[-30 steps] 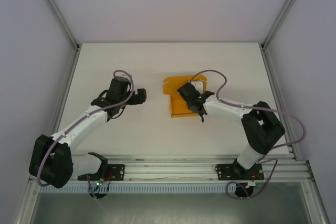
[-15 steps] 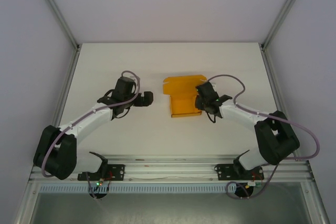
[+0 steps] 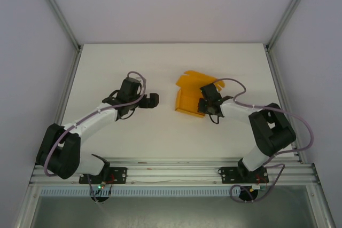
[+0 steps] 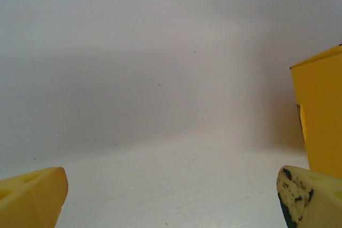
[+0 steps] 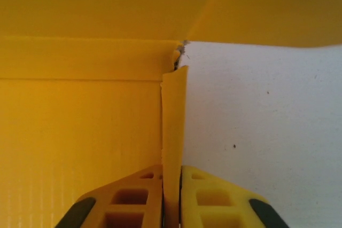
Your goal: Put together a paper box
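The paper box point(image 3: 188, 95) is orange card, partly folded, with one flap raised, lying right of the table's middle. My right gripper point(image 3: 204, 105) is at its right side. In the right wrist view the right gripper point(image 5: 172, 185) is shut on an upright wall of the paper box point(image 5: 80, 110), the thin card edge squeezed between both yellow fingers point(image 5: 133, 196). My left gripper point(image 3: 153, 100) stands open a short way left of the box, apart from it. In the left wrist view the left gripper point(image 4: 171, 201) has nothing between its fingers, and the paper box point(image 4: 320, 110) rises at the right edge.
The white table point(image 3: 133, 62) is bounded by grey walls with metal posts point(image 3: 56, 9) at the back corners. An aluminium rail point(image 3: 171, 172) with both arm bases runs along the near edge.
My right gripper has lowered at the box's right side and closed on its wall. The box has turned and tilted, one flap now raised. My left gripper has edged right.
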Action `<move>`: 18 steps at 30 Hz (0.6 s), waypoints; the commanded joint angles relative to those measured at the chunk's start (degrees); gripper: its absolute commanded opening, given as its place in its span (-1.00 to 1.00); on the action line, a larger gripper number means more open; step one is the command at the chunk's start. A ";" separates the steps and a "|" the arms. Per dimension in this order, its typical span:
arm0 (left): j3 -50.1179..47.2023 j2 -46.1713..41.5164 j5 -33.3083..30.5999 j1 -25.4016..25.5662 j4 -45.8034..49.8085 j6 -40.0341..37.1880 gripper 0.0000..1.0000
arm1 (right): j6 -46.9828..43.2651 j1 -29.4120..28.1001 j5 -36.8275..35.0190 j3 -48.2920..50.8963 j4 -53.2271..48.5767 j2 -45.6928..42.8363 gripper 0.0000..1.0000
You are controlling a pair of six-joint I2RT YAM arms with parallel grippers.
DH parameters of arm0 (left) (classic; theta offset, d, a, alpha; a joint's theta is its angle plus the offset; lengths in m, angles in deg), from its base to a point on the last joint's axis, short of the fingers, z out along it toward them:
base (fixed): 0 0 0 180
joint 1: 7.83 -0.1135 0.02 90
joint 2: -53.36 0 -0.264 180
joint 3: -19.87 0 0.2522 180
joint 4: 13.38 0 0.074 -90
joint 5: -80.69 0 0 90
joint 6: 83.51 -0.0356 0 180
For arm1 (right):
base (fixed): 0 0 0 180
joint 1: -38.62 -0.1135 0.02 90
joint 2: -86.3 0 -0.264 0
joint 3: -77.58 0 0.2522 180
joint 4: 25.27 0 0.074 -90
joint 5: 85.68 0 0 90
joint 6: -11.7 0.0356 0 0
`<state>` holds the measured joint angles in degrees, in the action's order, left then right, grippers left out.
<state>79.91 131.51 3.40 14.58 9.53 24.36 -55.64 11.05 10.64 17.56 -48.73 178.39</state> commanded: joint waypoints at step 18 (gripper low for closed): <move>1.77 -0.62 -3.71 0.46 0.69 -2.53 1.00 | 5.44 -8.29 -21.28 -18.68 -36.42 25.60 -0.58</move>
<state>80.11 131.51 1.81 14.69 9.59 23.42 -53.56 2.90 -10.14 -3.18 -70.00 195.88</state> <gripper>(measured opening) 0.997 0.204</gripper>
